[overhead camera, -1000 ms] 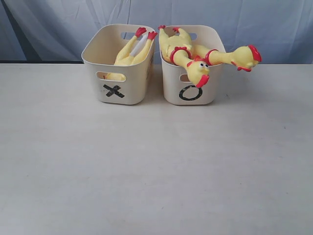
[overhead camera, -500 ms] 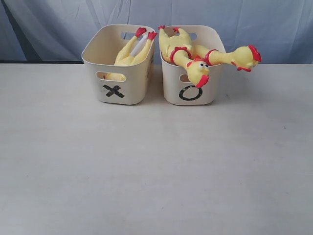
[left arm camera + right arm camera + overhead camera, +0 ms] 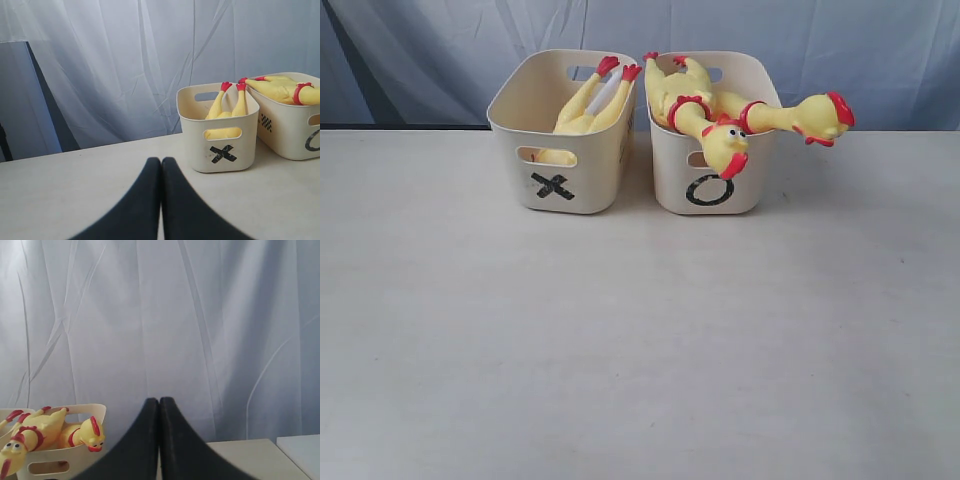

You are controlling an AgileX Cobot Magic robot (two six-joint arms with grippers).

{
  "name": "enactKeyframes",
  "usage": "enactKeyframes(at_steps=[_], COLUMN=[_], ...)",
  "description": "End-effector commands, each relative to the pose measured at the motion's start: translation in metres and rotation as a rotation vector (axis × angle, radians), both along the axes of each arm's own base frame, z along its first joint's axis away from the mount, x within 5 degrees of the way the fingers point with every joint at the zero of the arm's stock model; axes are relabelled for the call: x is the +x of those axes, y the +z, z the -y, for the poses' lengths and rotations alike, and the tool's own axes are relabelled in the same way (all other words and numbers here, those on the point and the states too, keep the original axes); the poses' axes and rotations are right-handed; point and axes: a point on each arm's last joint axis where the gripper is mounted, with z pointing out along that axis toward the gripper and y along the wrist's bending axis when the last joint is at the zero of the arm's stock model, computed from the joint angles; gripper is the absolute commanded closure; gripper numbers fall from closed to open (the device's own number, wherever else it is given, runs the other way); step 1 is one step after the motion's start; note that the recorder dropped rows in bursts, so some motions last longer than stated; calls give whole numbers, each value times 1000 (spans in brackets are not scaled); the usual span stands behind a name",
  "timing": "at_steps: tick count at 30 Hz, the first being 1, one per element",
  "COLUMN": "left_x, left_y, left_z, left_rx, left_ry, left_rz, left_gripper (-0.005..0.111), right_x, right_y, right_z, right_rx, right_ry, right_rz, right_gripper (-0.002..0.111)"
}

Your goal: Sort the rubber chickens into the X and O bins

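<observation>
Surface: a pale off-white surface (image 3: 620,350), matte, with faint scuffs and a few small specks, runs across the whole exterior view from the near edge to the far one.
Room: a bluish-white curtain (image 3: 800,40) hangs in soft folds behind the far edge of the surface. At the far left a dark gap (image 3: 360,85) slants down through it.
X bin (image 3: 600,170): a cream tub with a slot handle and a black X on its near wall. It stands at the far part of the surface, left of centre.
O bin (image 3: 670,180): a matching tub with a black O, just right of the X bin. I cannot tell whether their walls touch.
Lone chicken (image 3: 585,105): it sits in the X bin head down, with its red feet up against the far right rim. Its yellow body shows through the slot handle.
Drooping chicken (image 3: 725,148): it lies in the O bin, and its head hangs over the near wall just above the O.
Jutting chicken (image 3: 820,115): it also lies in the O bin. Its neck rests on the right rim and its head sticks out to the right, past the bin.
Left end effector (image 3: 161,165): its black fingers are clenched together and grasp nothing. It is above the surface, with the X bin farther off.
Right end effector (image 3: 159,402): it is clenched and grasps nothing, and it faces the curtain.
</observation>
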Motion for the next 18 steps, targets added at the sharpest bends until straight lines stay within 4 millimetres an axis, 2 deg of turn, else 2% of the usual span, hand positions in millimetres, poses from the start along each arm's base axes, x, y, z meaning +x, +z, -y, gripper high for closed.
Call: enactKeyframes(at_steps=[1, 10, 15, 18], left_x=[-1, -1, -1, 0], left_y=[0, 0, 0, -1], left_z=[0, 0, 0, -2], left_rx=[-1, -1, 1, 44], left_ry=[5, 5, 7, 25], left_rz=[8, 8, 8, 5], left_gripper=[107, 107, 107, 107], right_x=[0, 1, 5, 9], right_y=[-2, -4, -12, -22], right_z=[0, 0, -4, -4], right_rx=[-1, 14, 256, 240], right_ry=[-6, 1, 92, 83], right_rz=[1, -3, -5, -16], right_gripper=[109, 109, 109, 109])
